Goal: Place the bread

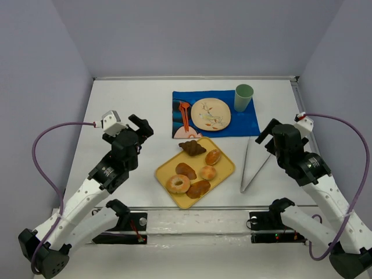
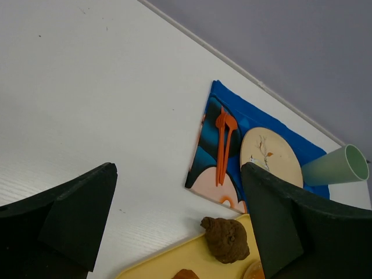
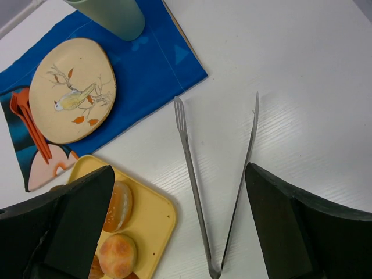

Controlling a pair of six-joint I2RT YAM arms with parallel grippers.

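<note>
The bread lies on a yellow tray [image 1: 224,174]. The dark chocolate croissant-shaped pastry [image 1: 192,147] is at its far corner and the glossy golden-orange oval roll [image 1: 213,157] is just right of it. My left gripper [image 1: 140,124] is open and empty, above the bare table left of the tray. Its wrist view [image 2: 179,174] shows the chocolate pastry [image 2: 226,238] between its fingers, well below them. My right gripper [image 1: 267,138] is open and empty, hovering [image 3: 179,174] over metal tongs [image 3: 192,168]. The roll [image 3: 118,206] shows by its left finger.
Several other buns and a ring-shaped pastry [image 1: 178,184] share the tray. Behind it lies a blue mat [image 1: 247,123] with a decorated plate [image 1: 211,113], a green cup [image 1: 243,97] and orange cutlery [image 1: 185,115]. The tongs [image 1: 251,165] lie right of the tray.
</note>
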